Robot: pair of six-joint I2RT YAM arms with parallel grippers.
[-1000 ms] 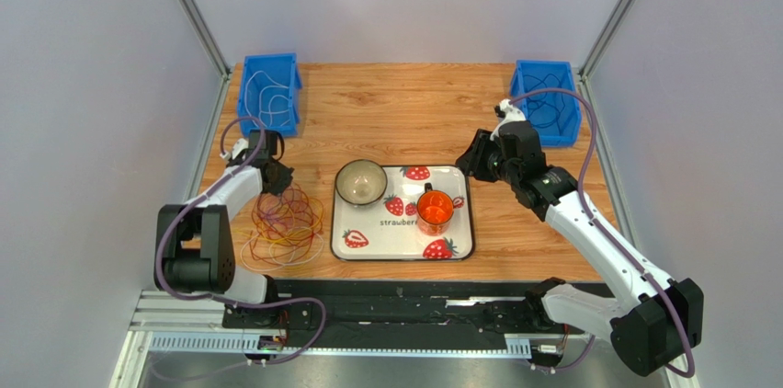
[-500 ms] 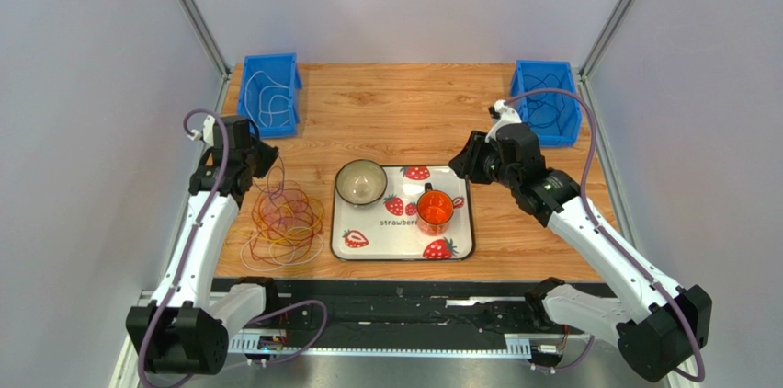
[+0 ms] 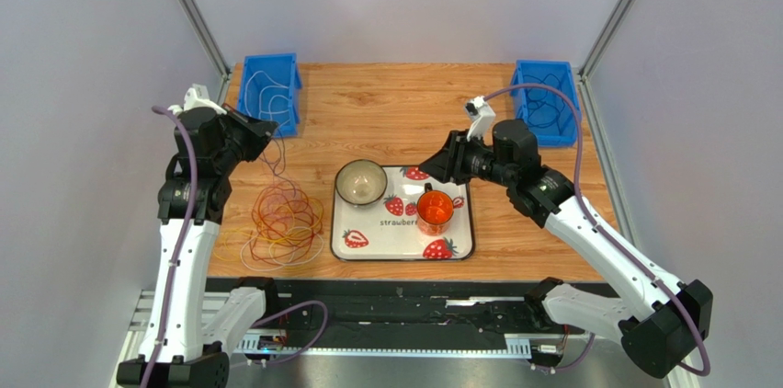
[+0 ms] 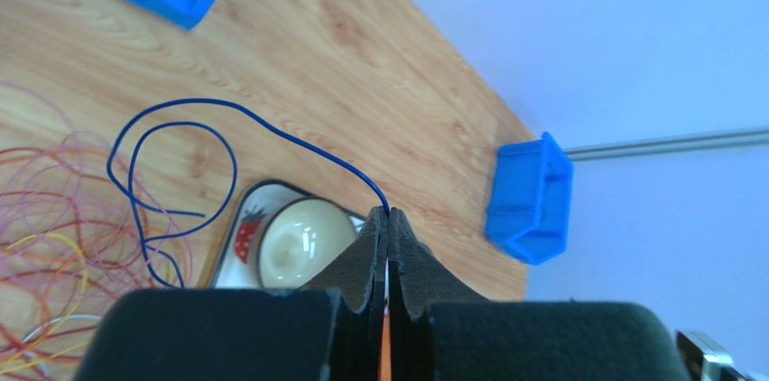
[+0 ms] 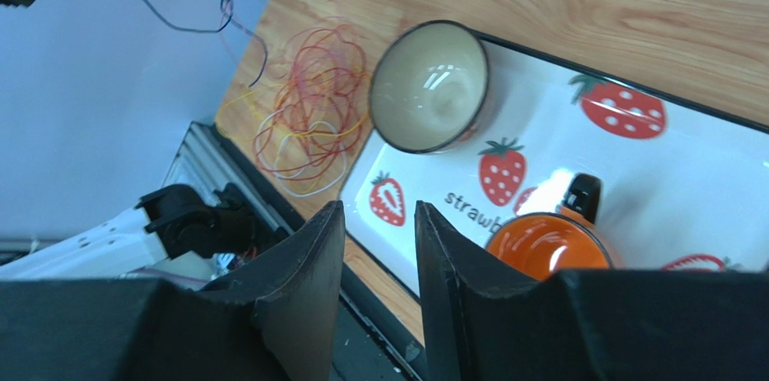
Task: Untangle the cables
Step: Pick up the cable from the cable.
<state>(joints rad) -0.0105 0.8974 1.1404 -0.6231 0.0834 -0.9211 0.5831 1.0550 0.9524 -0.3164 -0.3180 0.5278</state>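
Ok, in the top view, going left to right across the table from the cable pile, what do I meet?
cable pile → bowl → orange mug → right blue bin

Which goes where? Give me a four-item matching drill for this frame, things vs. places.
Things
1. blue cable
2. bowl
3. orange cup
4. cable pile

Places
A. on the tray, right of the bowl
B. pinched in the shut left end effector
C. on the table, left of the tray
D. the tray's far-left corner

Pairs: 1-B, 2-D, 3-A, 4-C
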